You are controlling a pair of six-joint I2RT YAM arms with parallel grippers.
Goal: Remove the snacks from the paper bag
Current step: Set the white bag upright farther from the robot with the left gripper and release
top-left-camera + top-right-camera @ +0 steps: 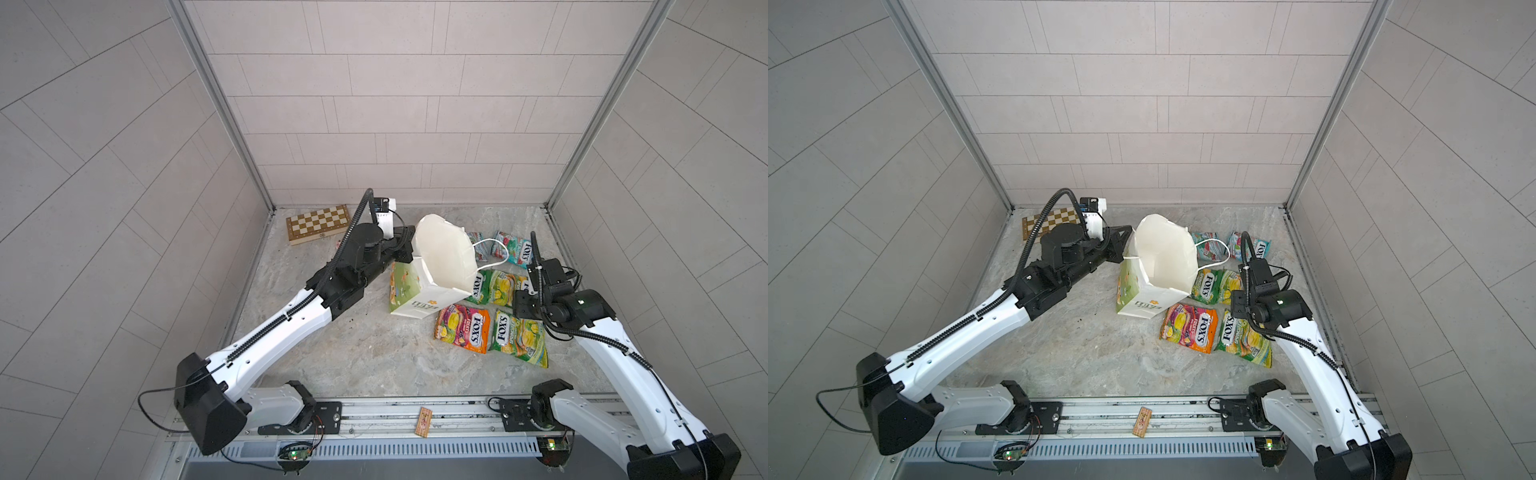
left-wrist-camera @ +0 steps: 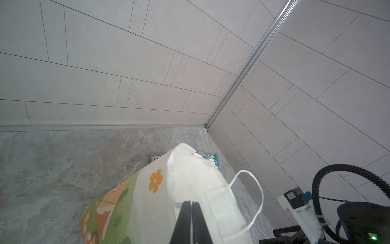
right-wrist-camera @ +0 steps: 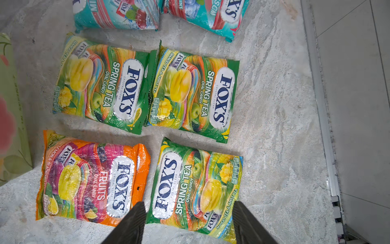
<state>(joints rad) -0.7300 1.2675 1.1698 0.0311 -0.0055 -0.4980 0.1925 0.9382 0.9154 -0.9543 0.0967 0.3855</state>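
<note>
On marbled tabletop point(image 1: 353, 357), snacks point(image 1: 461, 328), paper bag point(image 1: 440, 253), tiled walls point(image 1: 415, 104)

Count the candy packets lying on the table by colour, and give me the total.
Teal packets: 2
Green packets: 3
Orange packet: 1
Total: 6

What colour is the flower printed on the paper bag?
Orange-yellow; the flower on the paper bag shows best in the left wrist view.
</note>
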